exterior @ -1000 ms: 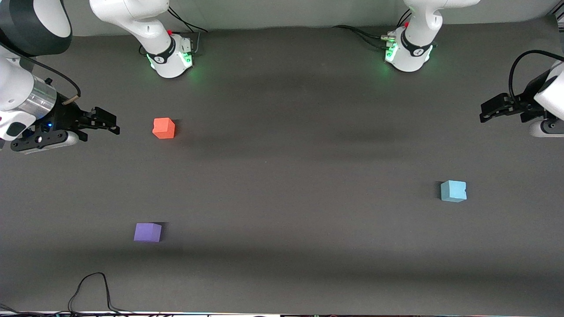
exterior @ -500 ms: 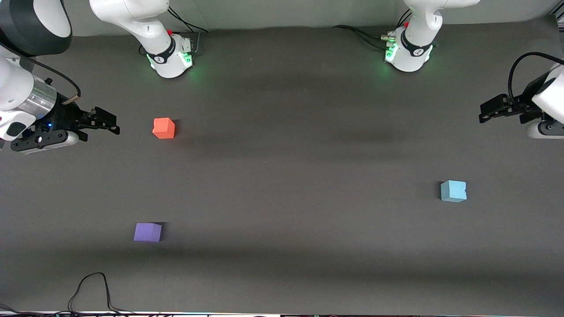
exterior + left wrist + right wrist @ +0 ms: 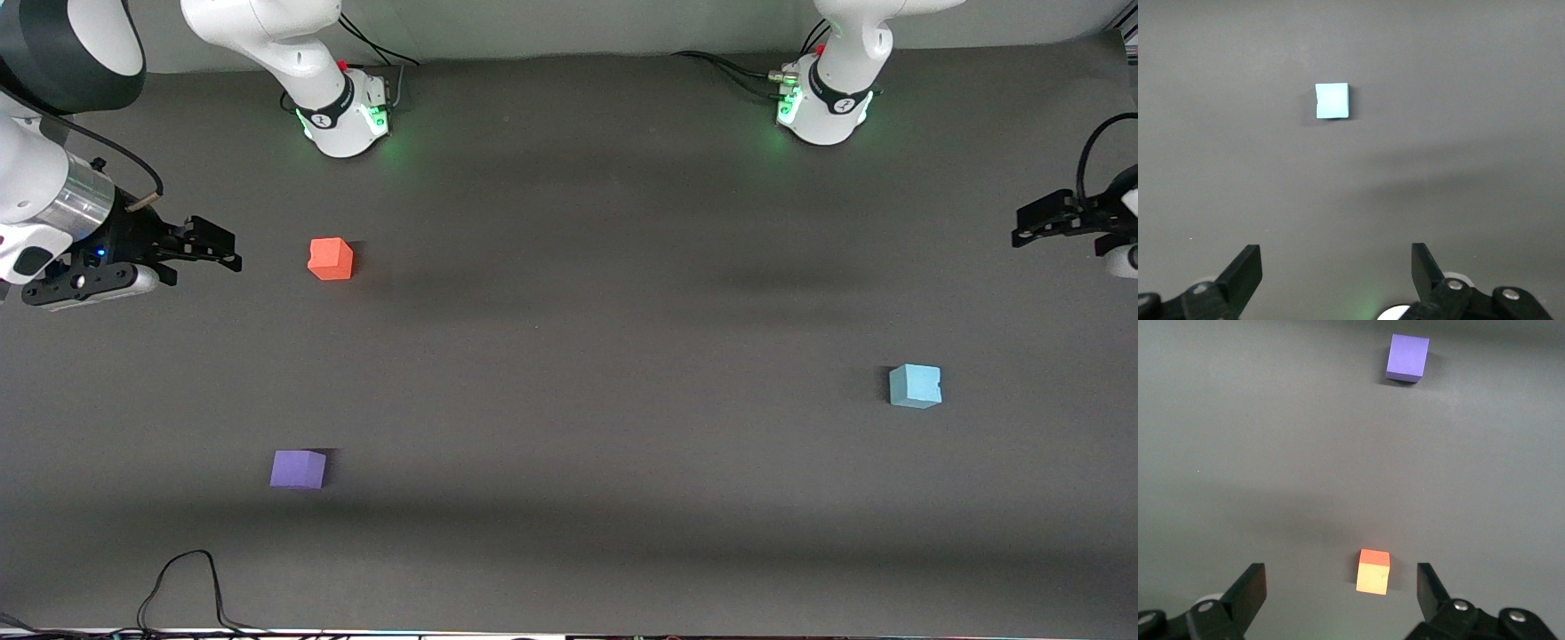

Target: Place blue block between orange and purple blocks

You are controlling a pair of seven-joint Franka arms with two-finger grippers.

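The blue block [image 3: 915, 386] lies on the dark table toward the left arm's end; it also shows in the left wrist view [image 3: 1332, 101]. The orange block [image 3: 331, 259] and the purple block [image 3: 298, 468] lie toward the right arm's end, the purple one nearer the front camera. Both show in the right wrist view: orange [image 3: 1373, 572], purple [image 3: 1407, 358]. My left gripper [image 3: 1022, 227] [image 3: 1337, 267] is open and empty over bare table at the left arm's end, apart from the blue block. My right gripper [image 3: 233, 251] is open and empty over the table beside the orange block [image 3: 1340, 587].
The right arm's base [image 3: 342, 111] and the left arm's base [image 3: 822, 102] stand along the edge farthest from the front camera. A black cable [image 3: 187, 582] loops on the table at the edge nearest the front camera, near the purple block.
My left gripper has moved outward toward the left arm's end of the table. The right arm and the three blocks have not moved.
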